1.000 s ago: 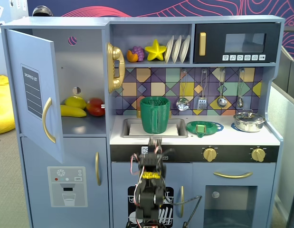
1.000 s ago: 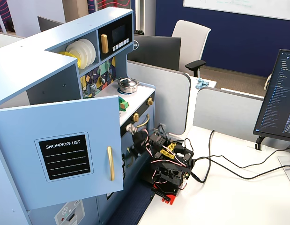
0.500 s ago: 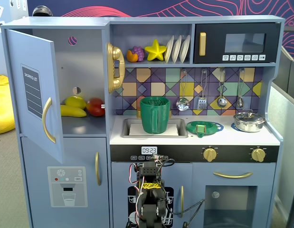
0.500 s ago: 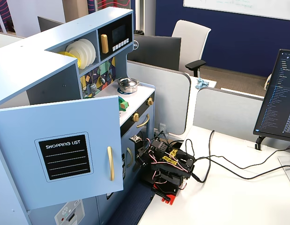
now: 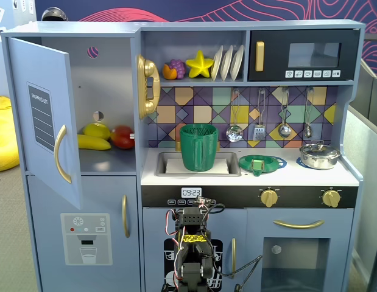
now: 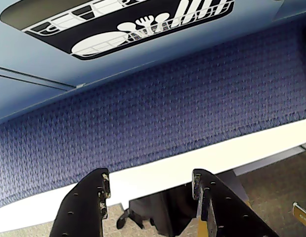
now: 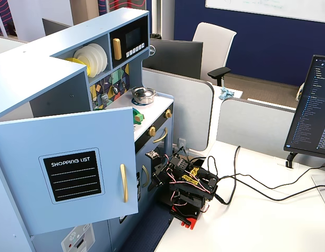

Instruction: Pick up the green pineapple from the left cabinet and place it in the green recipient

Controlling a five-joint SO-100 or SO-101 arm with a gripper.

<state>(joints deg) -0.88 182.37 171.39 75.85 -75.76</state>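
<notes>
The left cabinet [image 5: 109,79] stands open, its door [image 5: 42,115] swung to the left. On its shelf lie a banana [image 5: 94,143], a red fruit [image 5: 122,137] and a yellow-green fruit [image 5: 97,129]. The green pineapple shows in no view. The green recipient [image 5: 198,148] stands upright in the sink. My arm [image 5: 191,243] is folded low in front of the lower doors, also seen in a fixed view as the arm [image 7: 186,181]. In the wrist view my gripper [image 6: 151,177] is open and empty, over the blue mat [image 6: 157,108] and white desk edge.
A flat green strainer dish [image 5: 261,163] and a metal pot [image 5: 319,156] sit on the counter right of the sink. The open cabinet door [image 7: 73,168] juts out left of the arm. Cables [image 7: 257,184] and a monitor [image 7: 312,115] lie to the right.
A second ago the gripper was raised to the counter's front edge below the sink. The arm has since dropped and folded down, and has barely moved in the last half second.
</notes>
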